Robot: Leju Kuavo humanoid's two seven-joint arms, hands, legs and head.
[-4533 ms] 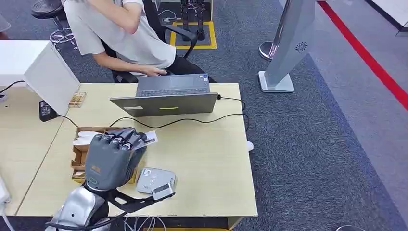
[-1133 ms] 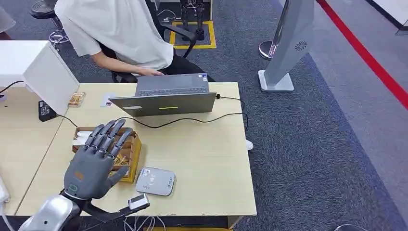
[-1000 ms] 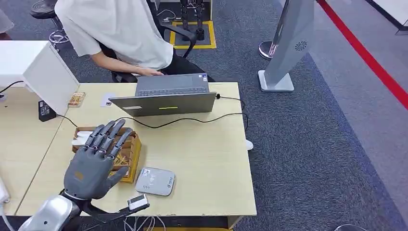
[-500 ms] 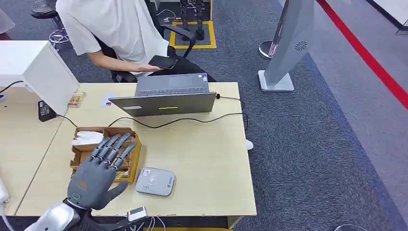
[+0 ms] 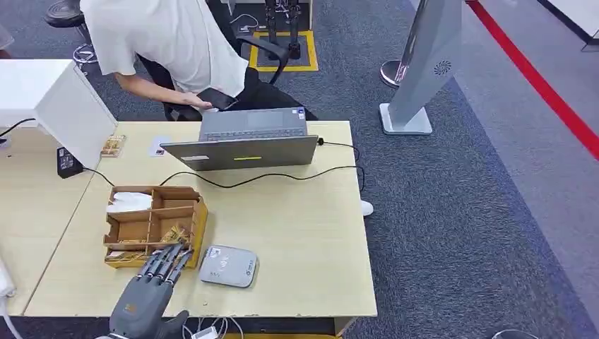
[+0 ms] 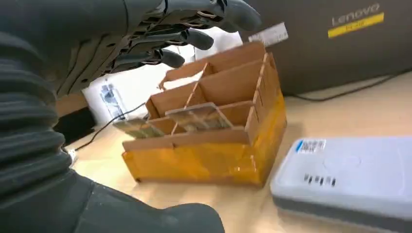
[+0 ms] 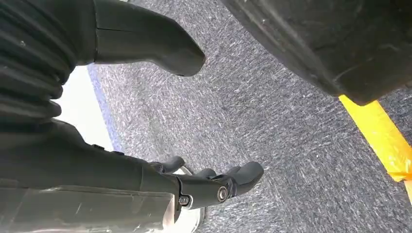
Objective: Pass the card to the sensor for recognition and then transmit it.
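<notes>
My left hand (image 5: pixel 145 305) is at the table's front edge, fingers spread and holding nothing, just in front of the cardboard compartment box (image 5: pixel 196 215). The grey card sensor (image 5: pixel 227 265) lies flat to the right of the hand. In the left wrist view the hand (image 6: pixel 160 34) hovers above the box (image 6: pixel 214 162), where several cards (image 6: pixel 197 118) lie in the near compartments, and the sensor (image 6: pixel 350 174) sits beside it. A small white card (image 5: pixel 157 146) lies on the table by the laptop. My right hand (image 7: pixel 209 187) hangs over the carpet, fingers apart and bare.
An open grey laptop (image 5: pixel 244 150) stands at the table's far side, its black cable (image 5: pixel 282 176) running across the top. A person (image 5: pixel 169 42) sits behind it holding a dark phone (image 5: pixel 216 99). A white box (image 5: pixel 63 106) stands at far left.
My left hand has drawn back from over the box to the table's front edge, staying spread. The person has picked up a phone and shifted it left.
</notes>
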